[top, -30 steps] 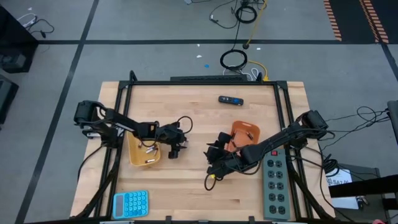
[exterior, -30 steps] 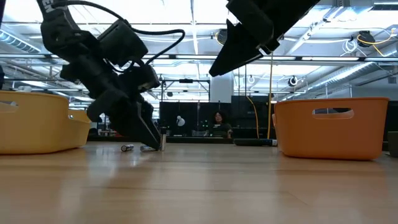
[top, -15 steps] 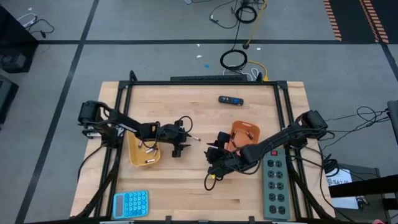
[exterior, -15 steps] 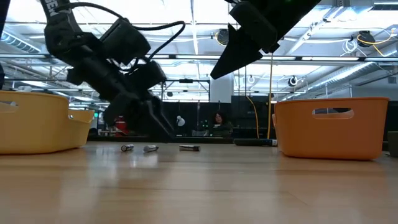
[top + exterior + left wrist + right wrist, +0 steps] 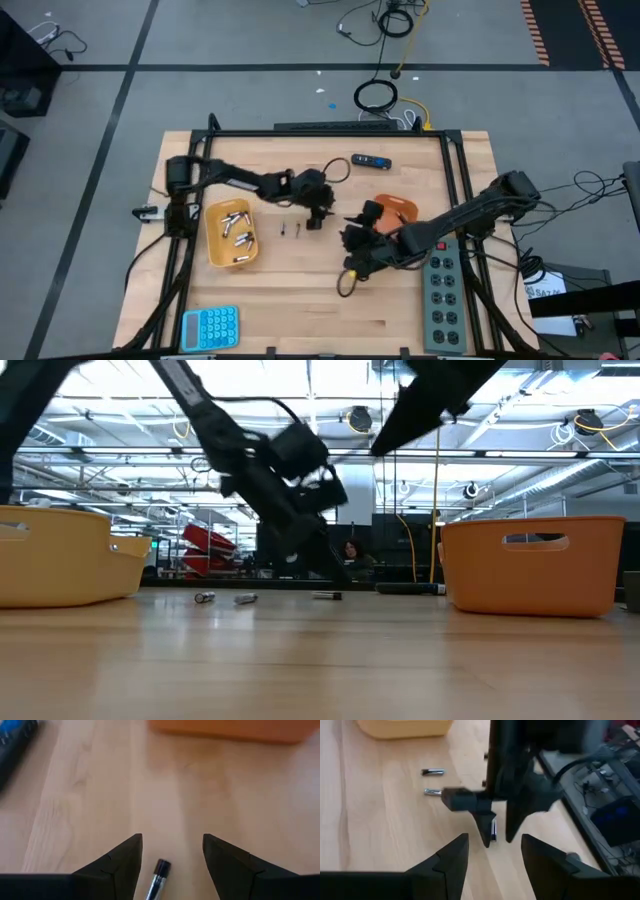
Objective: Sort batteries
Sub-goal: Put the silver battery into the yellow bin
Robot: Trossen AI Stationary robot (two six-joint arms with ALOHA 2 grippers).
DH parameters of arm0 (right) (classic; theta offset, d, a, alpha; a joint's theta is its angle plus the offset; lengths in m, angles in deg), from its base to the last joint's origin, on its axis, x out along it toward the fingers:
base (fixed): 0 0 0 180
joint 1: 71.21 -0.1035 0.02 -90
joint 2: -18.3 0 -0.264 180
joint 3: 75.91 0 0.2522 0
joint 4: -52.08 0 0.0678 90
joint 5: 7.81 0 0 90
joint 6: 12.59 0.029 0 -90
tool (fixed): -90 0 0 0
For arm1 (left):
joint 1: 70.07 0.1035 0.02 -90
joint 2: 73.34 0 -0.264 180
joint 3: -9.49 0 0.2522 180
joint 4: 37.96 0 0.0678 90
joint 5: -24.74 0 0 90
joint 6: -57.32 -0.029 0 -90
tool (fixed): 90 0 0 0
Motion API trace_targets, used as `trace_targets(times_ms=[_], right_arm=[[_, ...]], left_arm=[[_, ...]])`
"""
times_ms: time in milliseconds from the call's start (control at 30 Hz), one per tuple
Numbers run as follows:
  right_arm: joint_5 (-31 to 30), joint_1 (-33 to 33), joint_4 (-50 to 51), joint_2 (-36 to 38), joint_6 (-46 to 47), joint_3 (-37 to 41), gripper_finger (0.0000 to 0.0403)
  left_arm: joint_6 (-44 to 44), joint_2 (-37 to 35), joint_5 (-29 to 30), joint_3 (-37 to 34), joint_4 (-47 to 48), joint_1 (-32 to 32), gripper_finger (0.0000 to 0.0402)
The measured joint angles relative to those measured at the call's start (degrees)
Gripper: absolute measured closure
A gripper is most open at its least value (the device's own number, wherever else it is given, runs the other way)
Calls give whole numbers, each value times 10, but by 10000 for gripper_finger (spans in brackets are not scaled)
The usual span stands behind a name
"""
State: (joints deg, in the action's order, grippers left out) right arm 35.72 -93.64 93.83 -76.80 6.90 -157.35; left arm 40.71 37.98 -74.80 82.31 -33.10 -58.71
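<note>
A yellow tray (image 5: pixel 228 236) holds several batteries (image 5: pixel 234 224); an orange tray (image 5: pixel 394 212) sits right of centre, the right end effector (image 5: pixel 349 240) spread beside it. The left end effector (image 5: pixel 318 214) hangs spread over one battery (image 5: pixel 158 881) lying on the surface (image 5: pixel 300 290). Two more cells (image 5: pixel 289 231) lie nearby.

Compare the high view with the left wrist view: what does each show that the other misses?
High view only: the yellow tray with batteries in it, two loose batteries on the table, the blue calculator, the power strip, and the right pincer near the orange tray.

Left wrist view only: a dark-tipped battery lying between the open left pincer fingers.

Both: the wooden table, the orange tray and the left pincer.
</note>
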Motion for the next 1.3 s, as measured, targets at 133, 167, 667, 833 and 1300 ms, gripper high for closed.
trace_targets(times_ms=[133,167,667,833,1300], right_arm=[[-18,-23,32,41,32,9,229],[-18,-28,35,50,39,16,229],[-34,-39,-27,80,100,100,229],[-31,-39,-72,80,95,114,229],[-30,-43,-107,80,94,128,229]], left_arm=[[-9,43,-15,41,52,31,183],[-17,47,-21,47,61,37,183],[-48,48,-24,47,76,43,187],[-68,47,-19,48,103,42,244],[-86,40,18,47,168,32,375]])
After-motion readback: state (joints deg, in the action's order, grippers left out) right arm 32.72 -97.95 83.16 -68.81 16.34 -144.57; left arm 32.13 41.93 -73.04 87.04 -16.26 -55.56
